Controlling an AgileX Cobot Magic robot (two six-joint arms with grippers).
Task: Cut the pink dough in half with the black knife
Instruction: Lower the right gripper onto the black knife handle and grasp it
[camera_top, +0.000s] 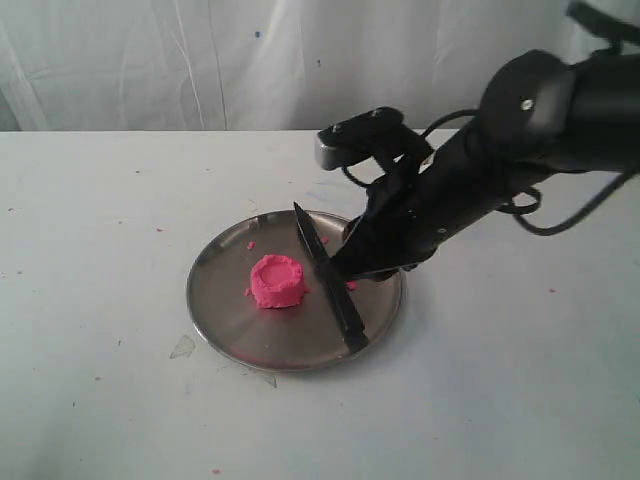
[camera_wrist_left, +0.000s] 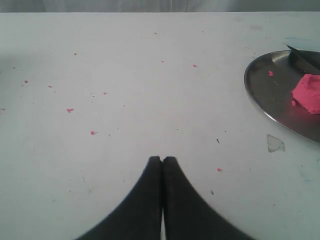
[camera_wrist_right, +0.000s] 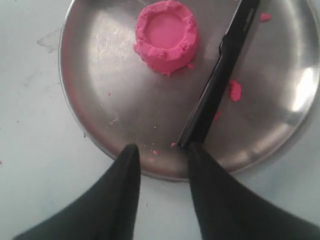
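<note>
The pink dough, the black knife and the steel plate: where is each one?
pink dough (camera_top: 277, 281), exterior view, dented top of the lump.
black knife (camera_wrist_right: 216, 87), right wrist view, middle of its length.
steel plate (camera_top: 222, 268), exterior view, bare left part.

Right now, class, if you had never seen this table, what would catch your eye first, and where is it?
The pink dough, a whole round lump with a dented top, sits near the middle of the steel plate. Beside it the black knife lies across the plate, not touching the dough. The right gripper hangs open over the knife's end at the plate's rim.
</note>
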